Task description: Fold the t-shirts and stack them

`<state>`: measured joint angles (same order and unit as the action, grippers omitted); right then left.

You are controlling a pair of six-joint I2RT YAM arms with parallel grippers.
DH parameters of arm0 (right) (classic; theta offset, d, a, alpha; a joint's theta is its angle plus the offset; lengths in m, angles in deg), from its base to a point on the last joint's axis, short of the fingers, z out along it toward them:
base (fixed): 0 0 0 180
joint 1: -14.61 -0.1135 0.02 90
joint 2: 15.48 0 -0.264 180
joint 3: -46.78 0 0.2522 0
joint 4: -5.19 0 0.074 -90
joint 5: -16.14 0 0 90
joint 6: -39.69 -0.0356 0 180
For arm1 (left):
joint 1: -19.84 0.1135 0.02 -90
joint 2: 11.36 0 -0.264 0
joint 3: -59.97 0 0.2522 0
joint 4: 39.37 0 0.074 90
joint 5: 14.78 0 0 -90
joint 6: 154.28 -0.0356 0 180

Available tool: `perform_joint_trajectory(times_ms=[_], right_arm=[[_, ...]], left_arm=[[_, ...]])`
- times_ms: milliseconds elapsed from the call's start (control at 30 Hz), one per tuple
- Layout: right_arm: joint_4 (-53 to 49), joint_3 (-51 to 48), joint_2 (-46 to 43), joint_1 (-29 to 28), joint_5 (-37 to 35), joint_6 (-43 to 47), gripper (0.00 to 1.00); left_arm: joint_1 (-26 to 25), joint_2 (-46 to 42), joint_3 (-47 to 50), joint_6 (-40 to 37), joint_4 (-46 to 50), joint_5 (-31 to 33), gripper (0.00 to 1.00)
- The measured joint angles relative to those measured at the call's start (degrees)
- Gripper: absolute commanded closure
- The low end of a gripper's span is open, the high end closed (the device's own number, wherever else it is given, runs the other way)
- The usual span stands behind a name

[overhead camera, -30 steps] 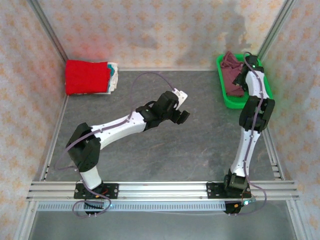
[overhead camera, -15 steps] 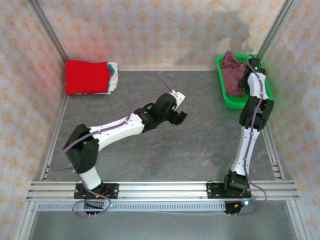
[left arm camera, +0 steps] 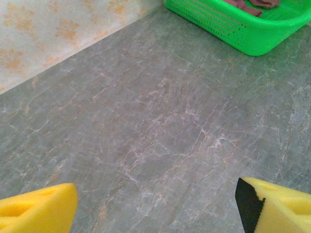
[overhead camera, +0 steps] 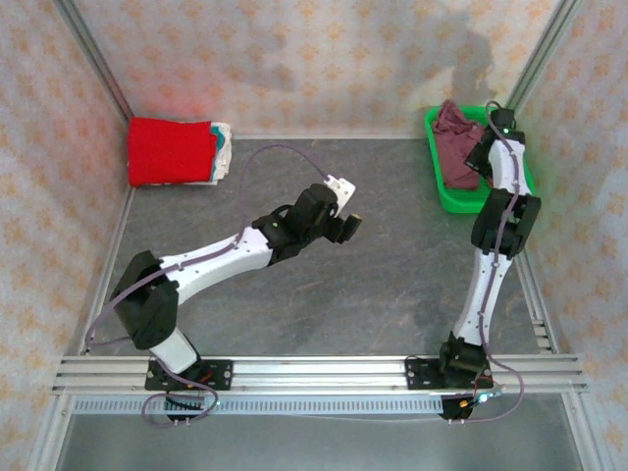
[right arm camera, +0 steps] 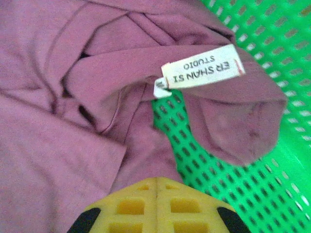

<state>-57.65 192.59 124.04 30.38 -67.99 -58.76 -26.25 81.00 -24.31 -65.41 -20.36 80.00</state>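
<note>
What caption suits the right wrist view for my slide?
Right end effector, shut, over the crumpled maroon t-shirt in the green basket.

Floral-patterned wallpaper walls (overhead camera: 294,59) enclose a grey marbled tabletop (overhead camera: 392,285) framed by aluminium rails (overhead camera: 324,373).

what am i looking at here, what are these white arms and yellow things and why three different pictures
These are two robot arms bolted to a grey table. The wide picture is from a fixed camera above and behind them; the other two come from small cameras on each wrist, so the yellow shapes are each arm's own fingers. At the far left lies a folded red t-shirt, with whitish folded ones showing at its right edge. At the far right a green basket holds a crumpled maroon t-shirt. The left tool hangs open over bare table, holding nothing. The right tool is in the basket, shut, and seems to pinch the maroon cloth.
</note>
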Motion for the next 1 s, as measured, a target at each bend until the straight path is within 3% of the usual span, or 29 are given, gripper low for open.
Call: perform_joint_trajectory(times_ms=[367,433,600,700,1000], right_arm=[[8.1,-11.7,-27.6,-1.5,-0.9,-3.1,1.00],[9.6,-12.3,-29.4,-1.5,-1.6,-3.5,0.90],[9.5,-10.4,-23.6,-0.6,-0.7,-4.3,0.62],[6.8,-8.3,-16.7,0.2,-0.4,-4.3,0.50],[-3.6,2.6,0.0,1.1,-4.3,-2.9,0.29]], left_arm=[[1.7,-8.4,4.3,1.3,-3.1,1.7,0.14],[2.1,-9.3,4.7,1.3,-3.6,1.8,0.14],[2.6,-9.6,5.7,1.7,-3.8,1.9,0.14],[2.6,-9.4,5.7,2.1,-3.6,1.8,0.13],[2.6,-5.8,5.4,2.6,-2.7,1.5,0.13]])
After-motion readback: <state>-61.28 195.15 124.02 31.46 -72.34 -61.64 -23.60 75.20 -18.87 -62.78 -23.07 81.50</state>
